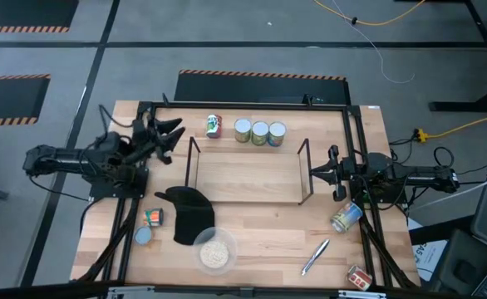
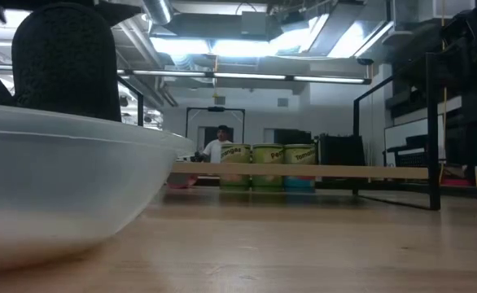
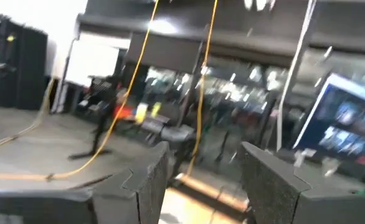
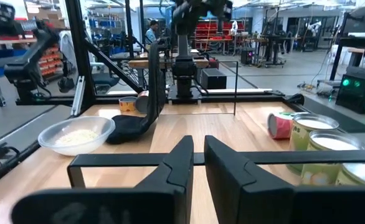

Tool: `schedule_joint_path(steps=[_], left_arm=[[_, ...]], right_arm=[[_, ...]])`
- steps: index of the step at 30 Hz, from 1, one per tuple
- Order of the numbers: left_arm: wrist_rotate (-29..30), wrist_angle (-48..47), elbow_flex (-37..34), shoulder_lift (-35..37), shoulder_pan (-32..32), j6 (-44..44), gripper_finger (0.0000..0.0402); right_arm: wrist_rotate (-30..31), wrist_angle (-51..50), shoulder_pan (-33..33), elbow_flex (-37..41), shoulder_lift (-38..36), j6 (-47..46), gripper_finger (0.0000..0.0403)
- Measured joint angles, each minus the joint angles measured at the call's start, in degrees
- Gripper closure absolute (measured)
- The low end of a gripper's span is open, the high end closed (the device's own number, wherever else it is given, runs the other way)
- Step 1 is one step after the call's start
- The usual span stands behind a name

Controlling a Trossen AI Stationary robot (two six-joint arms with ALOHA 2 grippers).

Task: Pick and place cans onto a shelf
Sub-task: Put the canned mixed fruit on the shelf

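A: So, where does it stand? The shelf point(image 1: 245, 170) sits mid-counter with bare boards, and three upright cans point(image 1: 259, 132) line up just behind it at twelve o'clock, a fourth can point(image 1: 213, 125) lying at their left end.

B: And the left tool point(image 1: 167, 133) is raised at ten o'clock, fingers about half open, holding nothing. The right tool point(image 1: 317, 173) waits at three o'clock beside the shelf's end, fingers narrow with a slim gap, empty.

A: For the pick, I'd bring the left tool down over the lying can, straddle its body squarely, close, then lift clear of the wire frame before setting it on a board.

B: Other cans lie scattered: two point(image 1: 148, 225) at eight o'clock, one point(image 1: 346, 217) at four, one point(image 1: 359, 276) at five.

A: Labels? From table height the green-yellow ones carry writing, possibly "Fe…", too small to read surely.
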State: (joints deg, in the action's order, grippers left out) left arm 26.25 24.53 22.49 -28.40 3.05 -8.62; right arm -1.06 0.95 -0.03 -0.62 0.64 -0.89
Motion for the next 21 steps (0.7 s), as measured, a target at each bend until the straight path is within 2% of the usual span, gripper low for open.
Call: schedule_joint_path(steps=[5, 8, 13, 21], left_arm=[[-0.80, -15.15, 12.04, -8.87, 4.52, -0.02, 0.0215], [-3.99, -20.98, 18.13, -13.95, 8.34, -0.04, 0.0215], [-13.24, -27.17, 26.61, -21.67, 16.03, -0.26, 0.0215], [-31.38, -33.26, 36.94, -34.31, 30.11, -0.48, 0.0215]], right_arm=[[0.02, 0.00, 0.00, 0.00, 0.00, -0.05, 0.0357], [0.01, 0.00, 0.00, 0.00, -0.01, -0.06, 0.0357], [0.00, -0.01, -0.02, 0.00, 0.00, -0.06, 0.0357], [-0.04, 0.00, -0.01, 0.00, -0.01, -0.06, 0.0357]])
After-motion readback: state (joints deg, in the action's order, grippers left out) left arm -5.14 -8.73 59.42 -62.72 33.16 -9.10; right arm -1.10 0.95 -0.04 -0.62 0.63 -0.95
